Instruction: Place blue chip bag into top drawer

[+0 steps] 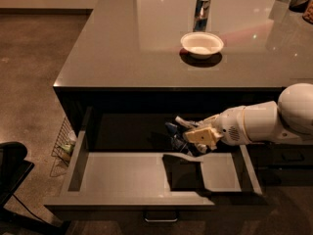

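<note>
Claw [191,134] over the open top drawer [122,175], letting go of the blue chip bag [174,131].

I count one bag, one drawer pulled out, one white bowl [202,44], one metal can [201,12] and one claw. The claw reaches in from the right on its white arm [264,122], fingers opening to release the crumpled bag. It is over the drawer's dark rear part, right of centre, and I can't tell whether it touches the floor. The pale-grey drawer floor carries the arm's shadow, and the bar handle [160,217] shows at the front edge. Up on the glossy grey surface [122,48], the bowl sits near the middle and the can stands just behind it. Brown floor [29,58] to the left, a wire basket [61,145] beside the cabinet, something black [12,170] at the bottom-left corner.
</note>
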### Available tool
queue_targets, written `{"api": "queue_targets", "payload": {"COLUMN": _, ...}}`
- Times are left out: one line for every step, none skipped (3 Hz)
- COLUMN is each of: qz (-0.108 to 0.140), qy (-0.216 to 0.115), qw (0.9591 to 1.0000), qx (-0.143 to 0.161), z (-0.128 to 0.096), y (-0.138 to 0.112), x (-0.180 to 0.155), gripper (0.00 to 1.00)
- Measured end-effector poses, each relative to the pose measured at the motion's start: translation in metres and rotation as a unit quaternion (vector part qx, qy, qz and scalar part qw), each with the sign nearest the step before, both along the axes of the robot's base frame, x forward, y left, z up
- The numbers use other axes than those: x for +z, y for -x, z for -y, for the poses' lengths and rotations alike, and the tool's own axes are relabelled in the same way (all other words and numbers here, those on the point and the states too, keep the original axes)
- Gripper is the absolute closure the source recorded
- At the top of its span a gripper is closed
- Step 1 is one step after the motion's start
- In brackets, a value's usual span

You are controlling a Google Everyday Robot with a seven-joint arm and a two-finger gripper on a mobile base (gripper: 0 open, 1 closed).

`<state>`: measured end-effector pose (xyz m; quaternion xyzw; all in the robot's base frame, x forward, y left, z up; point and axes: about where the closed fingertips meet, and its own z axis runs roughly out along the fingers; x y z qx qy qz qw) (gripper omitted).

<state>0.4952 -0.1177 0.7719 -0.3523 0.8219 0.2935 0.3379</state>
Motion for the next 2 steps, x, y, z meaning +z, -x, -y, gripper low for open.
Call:
{"api": "queue_targets", "payload": {"qz": 0.000, "qy": 0.000, "qw": 1.0000, "qx": 0.002, "z": -0.0018, "y": 0.0002, "x": 0.0000, "gripper": 0.04}}
{"api": "queue_targets", "payload": {"qz": 0.000, "qy": 0.000, "qw": 1.0000, "qx": 0.003, "z": -0.0027, "y": 0.0004, "x": 0.0001, "gripper": 0.00}}
